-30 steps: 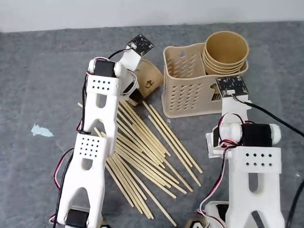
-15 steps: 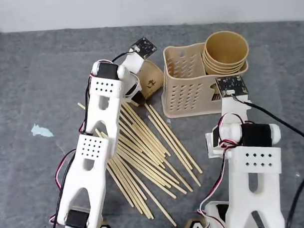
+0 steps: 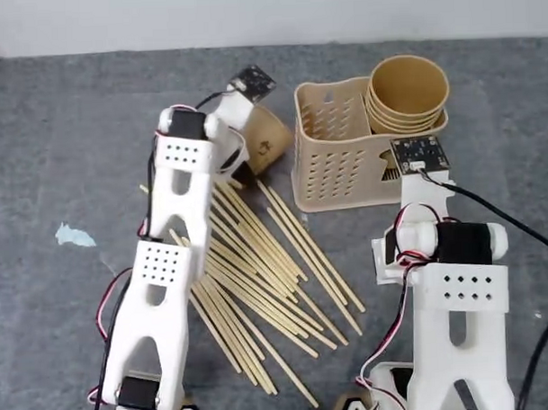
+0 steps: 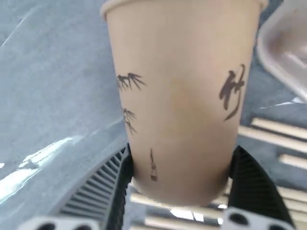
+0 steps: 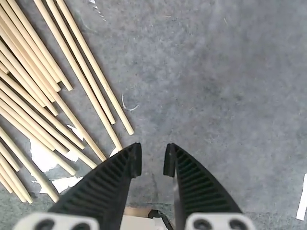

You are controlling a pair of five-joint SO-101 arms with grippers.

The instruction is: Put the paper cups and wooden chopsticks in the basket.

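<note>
Gripping a tan paper cup (image 4: 182, 96) with dark brush-stroke markings, the left claw (image 4: 184, 189) has its two black ribbed fingers (image 4: 112, 191) pressed against opposite sides of the cup's narrow base end, and the rim points away from the wrist. In the high view this cup (image 3: 265, 140) is tilted over and sits just beside the left outer wall of the beige slotted plastic basket (image 3: 336, 180), outside it. Whether cup and basket touch cannot be told. A stack of tan paper cups (image 3: 407, 91) stands upright in the basket's right end, its rim rising above the wall.

Many pale wooden chopsticks (image 3: 258, 268) lie spread in a loose diagonal fan on the grey felt-like worktop (image 3: 65, 140), between the two arms and in front of the basket.

The right claw (image 5: 152, 154) points down at bare grey worktop, its black fingers a narrow gap apart with nothing between them. The nearest chopsticks (image 5: 48, 86) lie just beside it, with small white paper scraps (image 5: 43, 162) among them. A light blue scrap (image 3: 75, 235) lies well apart, on the left arm's outer side.
</note>
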